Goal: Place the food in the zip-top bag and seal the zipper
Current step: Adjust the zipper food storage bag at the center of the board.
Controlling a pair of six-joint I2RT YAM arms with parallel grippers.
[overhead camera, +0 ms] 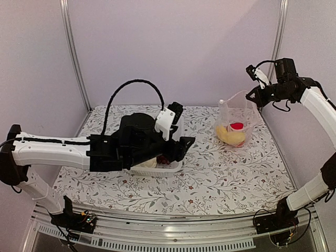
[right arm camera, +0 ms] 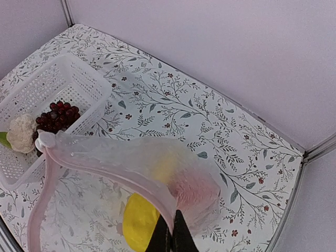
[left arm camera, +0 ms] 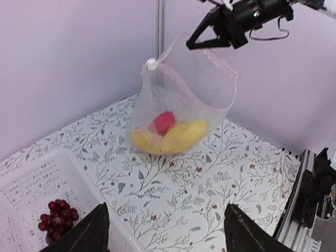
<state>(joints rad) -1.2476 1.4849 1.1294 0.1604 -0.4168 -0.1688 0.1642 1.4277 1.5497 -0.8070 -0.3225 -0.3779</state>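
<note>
Right gripper [right arm camera: 170, 239]: fingers pressed together, pinching the bag's [left arm camera: 184, 100] mouth edge and holding it raised near the far right corner of the counter [overhead camera: 236, 173]. The zipper [right arm camera: 39, 194] is unsealed and the mouth gapes. Inside, at the bottom: yellow pieces [left arm camera: 178, 136] and a red one [left arm camera: 164, 122].

Left gripper [left arm camera: 165, 231]: fingers spread, empty, above the basket [right arm camera: 63, 79] at counter centre. The basket holds grapes [right arm camera: 55, 115] and cauliflower [right arm camera: 21, 132].

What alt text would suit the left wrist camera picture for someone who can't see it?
A clear crinkly plastic bag, holding yellow toy pieces and a red one, is held up by its mouth edge in the right arm's black tool. At lower left, dark purple toy grapes lie in a white lattice basket.
</note>
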